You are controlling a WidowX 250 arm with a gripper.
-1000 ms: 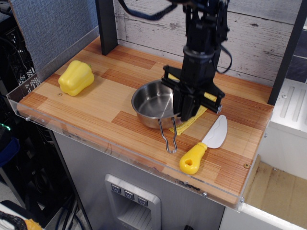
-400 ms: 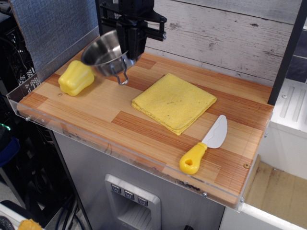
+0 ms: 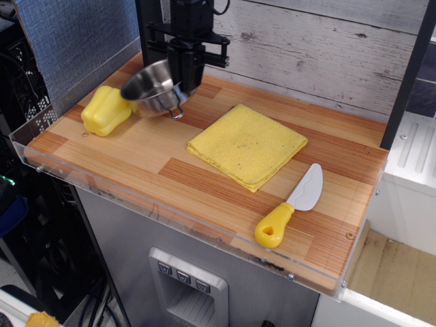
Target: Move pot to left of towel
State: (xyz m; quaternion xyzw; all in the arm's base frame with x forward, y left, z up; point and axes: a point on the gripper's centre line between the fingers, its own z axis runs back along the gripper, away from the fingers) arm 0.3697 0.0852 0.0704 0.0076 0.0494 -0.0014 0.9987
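The pot [image 3: 148, 90], a small shiny steel pan with a wire handle, hangs tilted at the back left of the wooden table, low over the surface. My black gripper [image 3: 182, 83] is shut on the pot's right rim. The pot's left side touches or nearly touches the yellow toy pepper [image 3: 103, 110]. The towel [image 3: 246, 144], a flat folded yellow cloth, lies in the middle of the table, to the right of the pot and uncovered.
A toy knife [image 3: 291, 204] with a yellow handle lies at the front right of the towel. A dark post [image 3: 151, 27] stands at the back left. A clear plastic lip [image 3: 136, 197] runs along the table's front and left edges.
The pot was lifted off the towel and carried left; since 0.4 s ago it has come down lower and closer to the pepper, which has shifted slightly left.
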